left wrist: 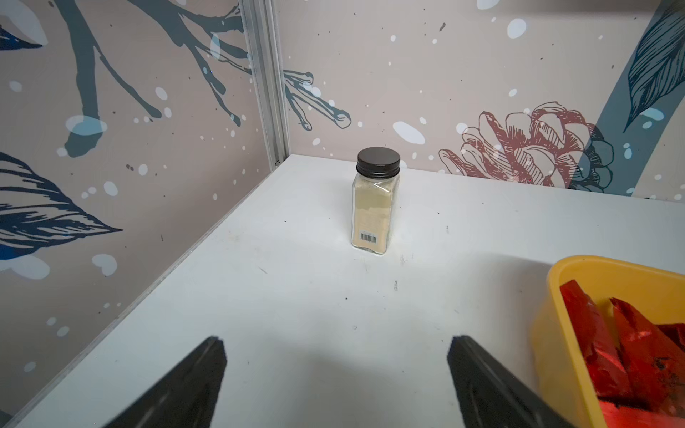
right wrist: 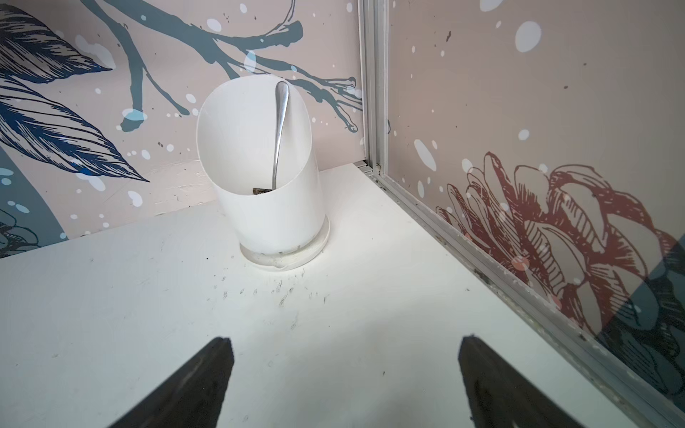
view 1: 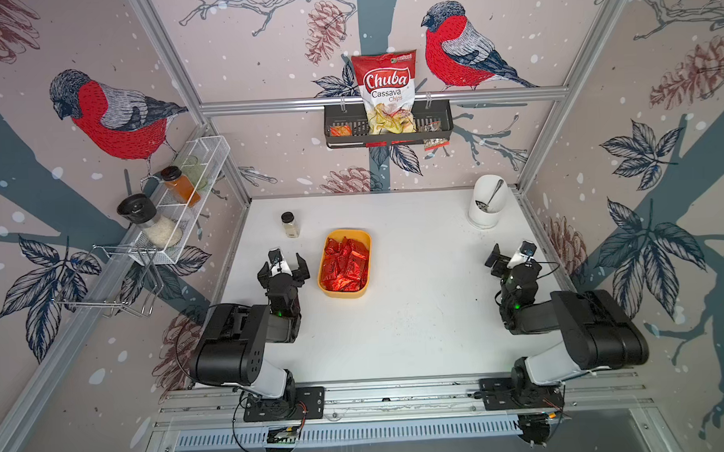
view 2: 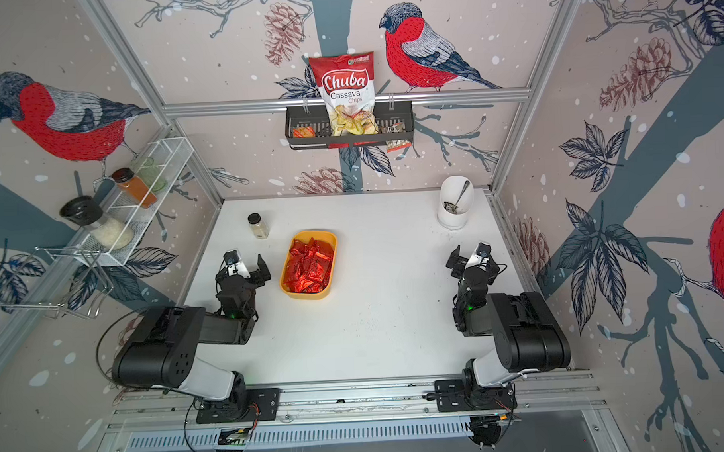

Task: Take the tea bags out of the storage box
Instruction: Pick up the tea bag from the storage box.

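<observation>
The storage box is a yellow-orange tub left of the table's middle in both top views. Several shiny red tea bags are heaped inside it. My left gripper hovers just left of the box, open and empty. In the left wrist view the gripper stands over bare table, with the box and tea bags beside one finger. My right gripper is open and empty near the right wall, far from the box.
A spice jar stands behind the left gripper. A white utensil holder with a spoon sits at the back right corner. A black wire basket holds a chips bag. A white mesh rack hangs on the left wall.
</observation>
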### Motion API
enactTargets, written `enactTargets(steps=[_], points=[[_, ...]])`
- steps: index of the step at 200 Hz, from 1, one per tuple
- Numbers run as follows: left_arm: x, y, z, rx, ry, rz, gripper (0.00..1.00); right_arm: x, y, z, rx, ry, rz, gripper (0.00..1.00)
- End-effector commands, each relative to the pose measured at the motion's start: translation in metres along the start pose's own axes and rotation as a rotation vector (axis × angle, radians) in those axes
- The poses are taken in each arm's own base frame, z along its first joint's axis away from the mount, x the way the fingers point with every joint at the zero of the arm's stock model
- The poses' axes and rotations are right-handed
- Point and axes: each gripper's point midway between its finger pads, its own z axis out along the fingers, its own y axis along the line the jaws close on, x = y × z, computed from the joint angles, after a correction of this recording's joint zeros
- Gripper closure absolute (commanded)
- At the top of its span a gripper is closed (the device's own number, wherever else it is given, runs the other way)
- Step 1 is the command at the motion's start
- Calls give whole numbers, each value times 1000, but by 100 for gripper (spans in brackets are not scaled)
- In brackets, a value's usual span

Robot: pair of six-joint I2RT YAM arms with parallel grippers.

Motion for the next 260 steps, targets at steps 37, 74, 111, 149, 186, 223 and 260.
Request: enactTargets(steps=[37, 74, 111, 149, 186, 223, 260], points=[[-6, 1, 0, 0, -22, -3, 2, -5, 2, 0, -9, -17, 4, 0], [-7, 0, 0, 2, -24, -3, 2, -5, 2, 0, -9, -17, 5, 0], [-6, 1, 0, 0, -23, -3, 2, -5, 2, 0, -11, -16, 4, 0], [-21, -6, 17, -26, 63, 27, 2, -19, 13, -1, -21, -28, -45, 0], [-37, -13, 30, -130, 262, -79, 3, -48, 25, 3, 10, 73, 53, 0], [-64, -71, -8, 27, 297, -147, 4, -56, 29, 8, -48, 239, 371, 0], [-87, -116, -53, 335, 459, -232, 22, -63, 85, -16, -396, 390, 452, 17]])
